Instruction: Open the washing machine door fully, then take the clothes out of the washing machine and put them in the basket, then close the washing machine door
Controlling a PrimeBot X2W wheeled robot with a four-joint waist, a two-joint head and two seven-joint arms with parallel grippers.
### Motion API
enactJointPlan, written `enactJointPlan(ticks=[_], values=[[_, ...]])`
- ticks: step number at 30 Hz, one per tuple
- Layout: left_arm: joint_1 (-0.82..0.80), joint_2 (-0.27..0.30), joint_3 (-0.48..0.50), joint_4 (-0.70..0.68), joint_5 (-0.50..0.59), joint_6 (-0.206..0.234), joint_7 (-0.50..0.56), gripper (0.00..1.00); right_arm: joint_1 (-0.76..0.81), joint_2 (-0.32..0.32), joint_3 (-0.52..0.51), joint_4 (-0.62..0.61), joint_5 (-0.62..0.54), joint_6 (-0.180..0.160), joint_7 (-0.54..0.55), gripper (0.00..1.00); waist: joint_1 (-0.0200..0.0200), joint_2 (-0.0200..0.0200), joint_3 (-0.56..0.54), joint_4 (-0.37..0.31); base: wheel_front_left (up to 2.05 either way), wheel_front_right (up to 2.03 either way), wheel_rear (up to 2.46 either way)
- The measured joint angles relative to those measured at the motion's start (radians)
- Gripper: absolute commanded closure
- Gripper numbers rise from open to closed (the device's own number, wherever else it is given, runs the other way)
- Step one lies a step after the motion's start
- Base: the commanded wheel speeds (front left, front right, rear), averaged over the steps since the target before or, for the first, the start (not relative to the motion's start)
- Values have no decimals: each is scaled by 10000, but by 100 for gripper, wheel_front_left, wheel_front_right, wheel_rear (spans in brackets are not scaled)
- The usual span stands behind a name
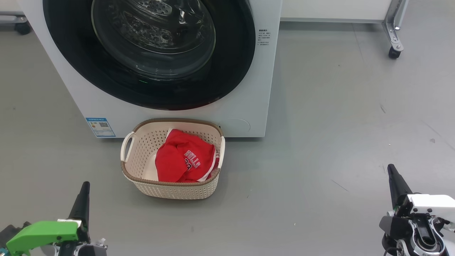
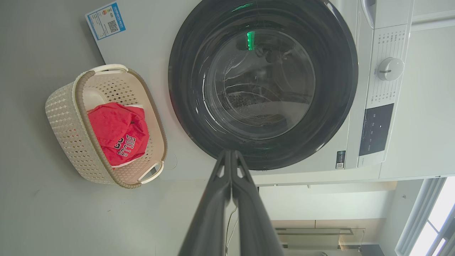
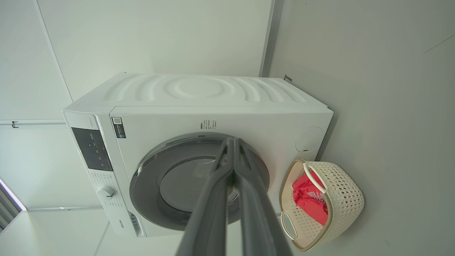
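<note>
The white washing machine [image 1: 249, 106] stands ahead with its round black-rimmed door [image 1: 227, 64] flush against the front, shut. On the floor in front of it sits the cream basket [image 1: 170, 188], holding the red clothes [image 1: 179, 161] with "BULLS" in white. My left gripper [image 1: 84, 188] is at the lower left, well back from the basket, its fingers pressed together and empty. At the lower right my right gripper [image 1: 392, 170] is likewise shut on nothing. The left wrist view shows the door [image 2: 334, 89], basket [image 2: 64, 124] and clothes [image 2: 113, 128]; the right wrist view shows the machine [image 3: 213, 96] and basket [image 3: 344, 199].
Grey floor spreads around the machine. A metal frame leg on a black caster [image 1: 394, 52] stands at the far right, and another caster [image 1: 22, 28] shows at the far left. A white wall or panel runs behind.
</note>
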Motion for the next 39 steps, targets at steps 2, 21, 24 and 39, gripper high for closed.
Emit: enactJointPlan(ticks=[2,21,24,39], values=[[-1,0,4,-2,0,0,0,100,0,0,0,0,0,0,0,100,0,0,0,0,0,0,0],[-4,-6,23,-8,0,0,2,100,0,0,0,-2,0,0,0,100,0,0,1,1,0,0,0],[-5,-8,27,-12,0,0,2,100,0,0,0,-2,0,0,0,100,0,0,1,0,0,0,0],[-6,-17,36,-21,2,0,19,100,0,0,0,-2,0,0,0,100,0,0,2,0,0,0,0]])
